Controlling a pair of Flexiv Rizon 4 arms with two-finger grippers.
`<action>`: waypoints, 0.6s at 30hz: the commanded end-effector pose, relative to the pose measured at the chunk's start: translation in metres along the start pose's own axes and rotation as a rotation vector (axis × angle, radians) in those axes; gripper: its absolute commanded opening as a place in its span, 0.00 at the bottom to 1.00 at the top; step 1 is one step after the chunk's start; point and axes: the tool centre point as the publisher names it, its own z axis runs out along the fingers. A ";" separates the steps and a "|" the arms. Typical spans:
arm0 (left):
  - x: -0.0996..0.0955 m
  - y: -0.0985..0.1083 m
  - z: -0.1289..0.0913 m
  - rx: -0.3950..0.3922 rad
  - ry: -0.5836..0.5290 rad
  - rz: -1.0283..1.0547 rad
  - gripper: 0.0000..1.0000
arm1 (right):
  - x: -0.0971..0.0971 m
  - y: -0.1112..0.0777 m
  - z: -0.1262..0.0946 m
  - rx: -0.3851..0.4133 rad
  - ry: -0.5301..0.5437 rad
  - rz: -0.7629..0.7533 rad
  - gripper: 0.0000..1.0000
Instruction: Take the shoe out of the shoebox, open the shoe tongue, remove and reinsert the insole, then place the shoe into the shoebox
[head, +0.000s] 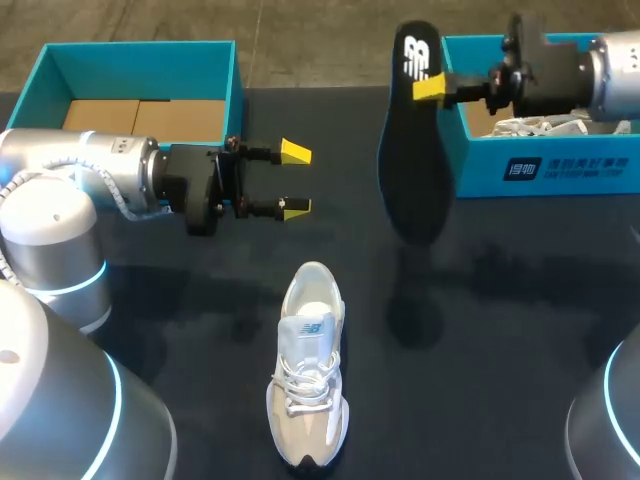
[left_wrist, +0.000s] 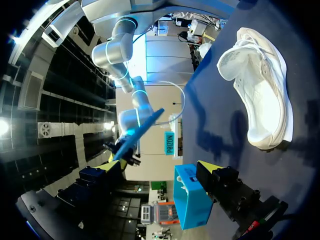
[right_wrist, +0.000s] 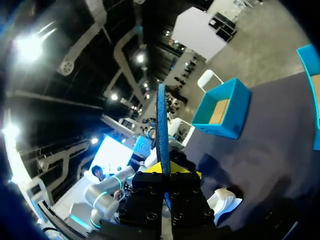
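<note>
The shoe (head: 310, 375) — a white and beige laced sneaker — is set upright on its sole on the dark table (head: 500, 330), toe toward the near edge. The black insole (head: 412, 140) is held clear of the table, clamped near its logo end by the right gripper (head: 426, 88), just before the open teal shoebox (head: 540, 165) — a white laced shoe is seen inside.

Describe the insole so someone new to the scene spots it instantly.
Start at the teal shoebox on the table's far right. Just beside it, the right claw holds the insole in the air, hanging down. It is the only flat, black, foot-shaped piece; the shoe lying on the table is pale.
</note>
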 end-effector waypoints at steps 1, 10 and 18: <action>0.000 -0.001 0.001 -0.003 -0.001 0.001 1.00 | -0.004 0.017 0.015 0.058 -0.038 0.025 0.00; 0.000 -0.001 0.001 -0.003 -0.001 0.001 1.00 | -0.004 0.017 0.015 0.058 -0.038 0.025 0.00; 0.000 -0.001 0.001 -0.003 -0.001 0.001 1.00 | -0.028 0.021 0.023 0.042 -0.033 0.195 0.00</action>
